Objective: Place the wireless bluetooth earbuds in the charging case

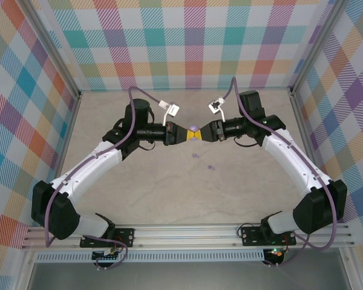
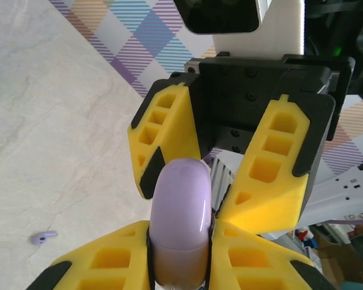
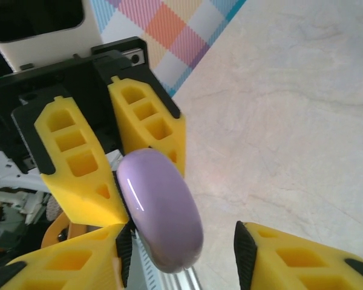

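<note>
Lilac rounded plastic charging case (image 2: pixel 180 205) is clamped edge-on in the left gripper (image 2: pixel 181 238), with the right gripper (image 3: pixel 184 241) open around its far end and a tiny lilac earbud (image 2: pixel 44 237) lying loose below the case.

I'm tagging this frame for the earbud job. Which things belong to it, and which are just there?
Job: lilac case; left gripper shut on it; right gripper open; lilac earbuds on the table.
Just there: table; checked walls.
</note>
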### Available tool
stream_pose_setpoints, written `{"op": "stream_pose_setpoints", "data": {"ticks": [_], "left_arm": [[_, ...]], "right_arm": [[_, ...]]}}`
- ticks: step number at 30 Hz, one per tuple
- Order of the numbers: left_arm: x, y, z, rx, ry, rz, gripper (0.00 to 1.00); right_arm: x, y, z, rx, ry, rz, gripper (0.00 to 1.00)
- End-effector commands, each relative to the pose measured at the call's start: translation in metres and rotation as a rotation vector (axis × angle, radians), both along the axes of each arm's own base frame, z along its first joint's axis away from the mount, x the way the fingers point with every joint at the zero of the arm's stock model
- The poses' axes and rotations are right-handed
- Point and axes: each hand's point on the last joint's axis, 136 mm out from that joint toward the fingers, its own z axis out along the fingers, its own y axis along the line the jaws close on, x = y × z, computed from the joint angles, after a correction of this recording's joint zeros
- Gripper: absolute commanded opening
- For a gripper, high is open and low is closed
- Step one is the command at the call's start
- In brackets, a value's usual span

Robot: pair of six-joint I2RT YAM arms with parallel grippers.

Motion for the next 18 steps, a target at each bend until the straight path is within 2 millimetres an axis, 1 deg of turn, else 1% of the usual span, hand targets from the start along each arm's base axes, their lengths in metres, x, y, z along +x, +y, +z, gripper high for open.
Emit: {"op": "stream_pose_setpoints", "data": {"ticks": [1, 5, 7, 9, 18], "left_arm": [[0.0, -0.006, -0.001, 0.037, -0.075, -0.02, 0.22], [0.003, -0.008, 0.003, 0.015, -0.211, -0.042, 0.19], [0.002, -0.008, 0.005, 0.001, -0.28, -0.048, 0.18], [0.0, -0.007, 0.007, -0.003, -0.315, -0.06, 0.18], [-0.009, -0.016, 0.012, -0.061, -0.313, -0.156, 0.19]], "right_arm": [[-0.001, -0.006, 0.022, -0.014, -0.12, -0.029, 0.53], [-0.007, -0.009, 0.024, -0.021, -0.14, -0.023, 0.53], [-0.01, -0.009, 0.027, -0.012, -0.151, -0.009, 0.53], [-0.015, -0.008, 0.028, 0.0, -0.152, 0.015, 0.53], [-0.016, -0.007, 0.023, -0.004, -0.154, 0.039, 0.52]]}}
